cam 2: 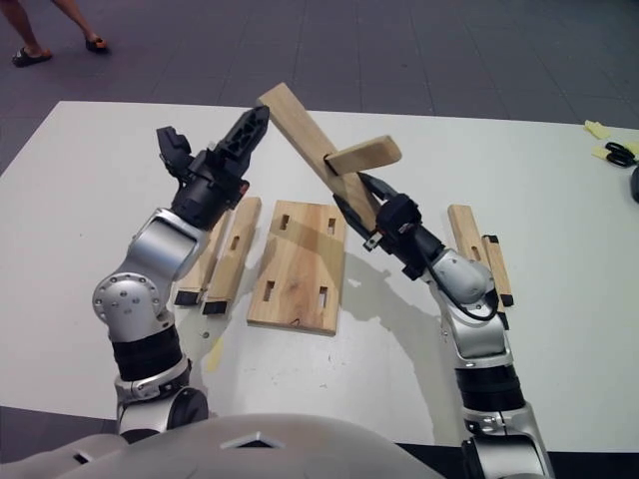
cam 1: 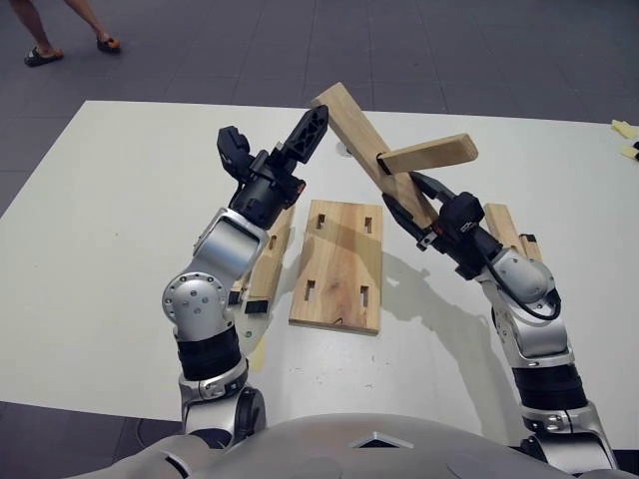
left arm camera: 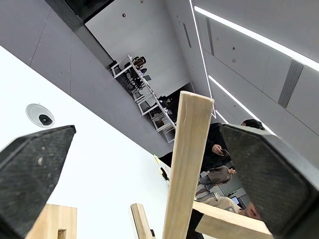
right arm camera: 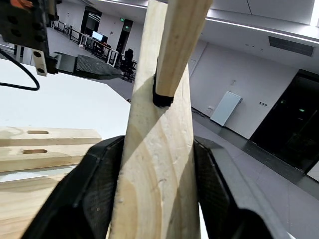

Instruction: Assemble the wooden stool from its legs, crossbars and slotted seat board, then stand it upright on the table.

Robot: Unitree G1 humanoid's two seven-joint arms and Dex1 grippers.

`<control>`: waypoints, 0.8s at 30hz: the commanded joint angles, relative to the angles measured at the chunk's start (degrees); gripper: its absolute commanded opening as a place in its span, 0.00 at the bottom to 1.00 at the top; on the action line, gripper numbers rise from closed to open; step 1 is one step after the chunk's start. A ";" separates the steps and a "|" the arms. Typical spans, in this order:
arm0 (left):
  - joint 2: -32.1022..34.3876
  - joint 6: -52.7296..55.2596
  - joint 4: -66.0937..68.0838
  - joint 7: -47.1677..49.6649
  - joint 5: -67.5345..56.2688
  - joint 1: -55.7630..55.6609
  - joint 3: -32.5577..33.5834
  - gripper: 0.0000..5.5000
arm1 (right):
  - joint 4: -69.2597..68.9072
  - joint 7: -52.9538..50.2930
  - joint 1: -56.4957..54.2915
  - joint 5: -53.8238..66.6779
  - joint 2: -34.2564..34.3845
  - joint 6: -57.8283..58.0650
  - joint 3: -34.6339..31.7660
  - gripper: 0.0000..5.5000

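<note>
My right gripper (cam 1: 411,208) is shut on a wooden leg (cam 1: 351,133), held tilted above the table. A crossbar (cam 1: 429,153) sticks out of the leg's slot toward the right. My left gripper (cam 1: 274,138) is open at the leg's upper end, and its fingers (left arm camera: 35,174) stand wide, short of the leg (left arm camera: 187,164), without touching it. The slotted seat board (cam 1: 339,264) lies flat on the table below. Two more legs (cam 2: 232,249) lie left of the board, partly under my left arm. Another leg (cam 2: 465,238) and a dark-ended crossbar (cam 2: 495,267) lie to the right.
The white table (cam 1: 120,220) reaches far to the left and right. Scissors (cam 2: 624,152) and a yellow scrap (cam 2: 596,128) sit at the far right edge. A yellowish scrap (cam 2: 214,351) lies near my left elbow.
</note>
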 commanded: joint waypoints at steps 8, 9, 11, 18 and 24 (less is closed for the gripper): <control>0.38 -0.71 -1.38 -0.43 -4.34 -0.72 -1.32 0.78 | -1.21 3.80 1.26 1.84 -0.20 0.86 1.47 0.39; 0.51 -0.67 -1.53 -0.68 -4.52 -0.63 -1.49 0.76 | -1.19 3.92 1.20 1.82 -0.18 0.92 1.43 0.39; 0.63 -0.74 -1.80 -0.80 -4.67 -0.38 -1.90 0.69 | -1.25 4.16 1.16 1.84 -0.21 1.02 1.38 0.39; 3.00 0.22 -2.78 -1.53 -1.91 0.39 -4.65 0.47 | -1.47 4.79 1.17 2.54 -0.20 1.79 1.20 0.39; 4.82 -0.29 -3.32 -2.34 0.14 0.50 -6.09 0.31 | -1.03 4.69 1.16 2.66 -0.14 1.90 1.01 0.39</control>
